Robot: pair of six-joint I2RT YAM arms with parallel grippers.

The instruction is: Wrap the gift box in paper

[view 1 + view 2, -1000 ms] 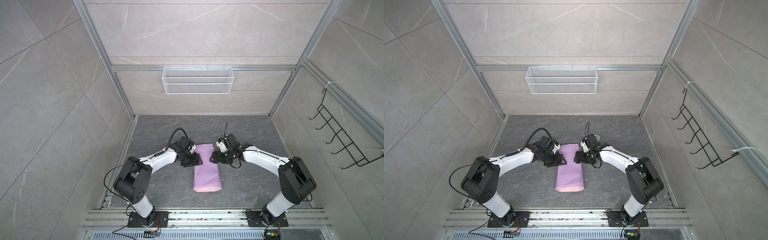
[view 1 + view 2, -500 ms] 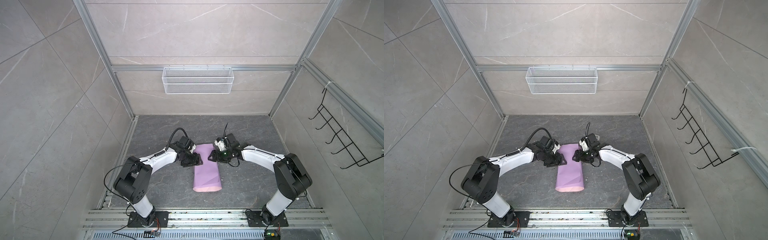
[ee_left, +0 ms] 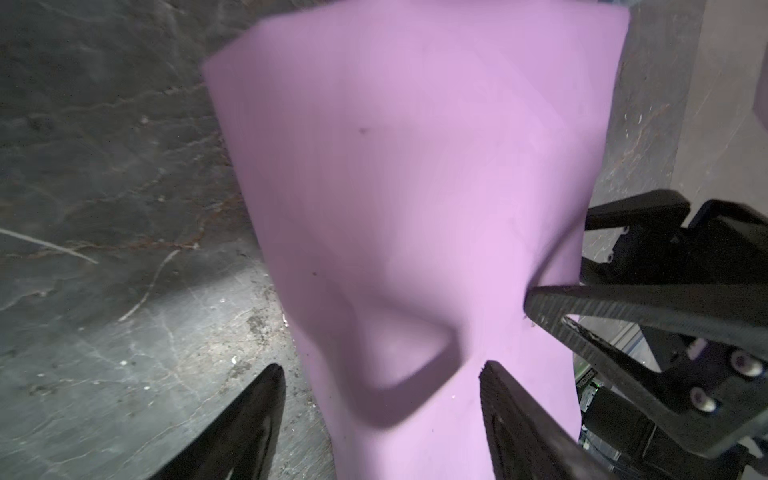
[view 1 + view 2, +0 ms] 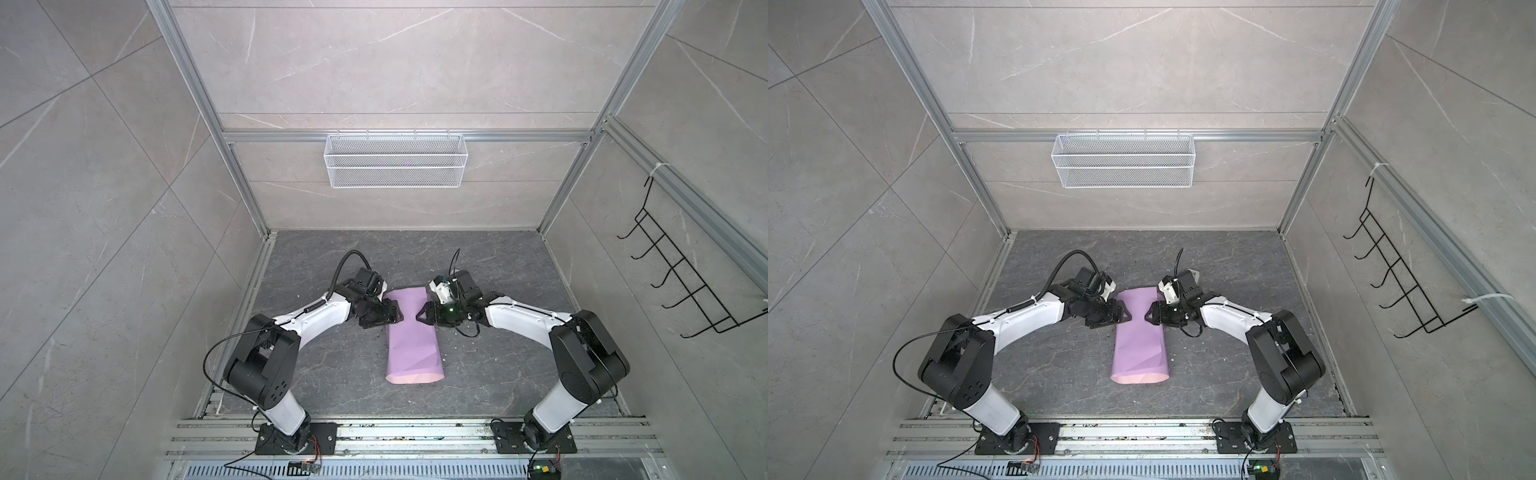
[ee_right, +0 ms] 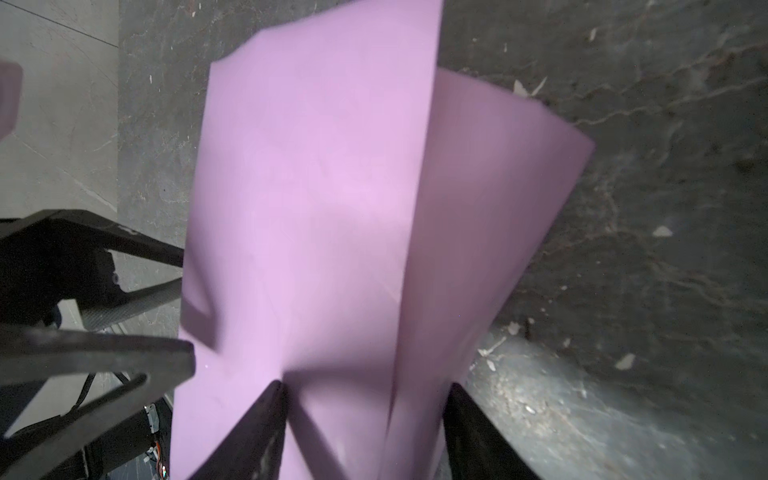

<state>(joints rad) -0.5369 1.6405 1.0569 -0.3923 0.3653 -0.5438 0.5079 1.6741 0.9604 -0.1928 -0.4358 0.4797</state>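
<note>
The paper (image 4: 411, 336) (image 4: 1140, 336) lies on the dark floor as a loose lilac tube, its pink inner face showing at the near open end. The gift box is hidden inside it. My left gripper (image 4: 398, 318) (image 4: 1128, 316) is open at the tube's left side. In the left wrist view it (image 3: 382, 368) has one finger over the floor and one over the paper (image 3: 415, 166). My right gripper (image 4: 419, 322) (image 4: 1148, 318) faces it from the right, part shut. It (image 5: 365, 385) straddles the paper's (image 5: 311, 187) overlapping edge.
A white wire basket (image 4: 395, 160) hangs on the back wall and a black hook rack (image 4: 685, 286) on the right wall. Aluminium rails (image 4: 415, 432) run along the front edge by the arm bases. A small pale grey thing (image 4: 1192, 274) shows just behind the right wrist.
My right gripper's jaws have narrowed. My left gripper's jaws have opened a little wider. The paper has stayed in place.
</note>
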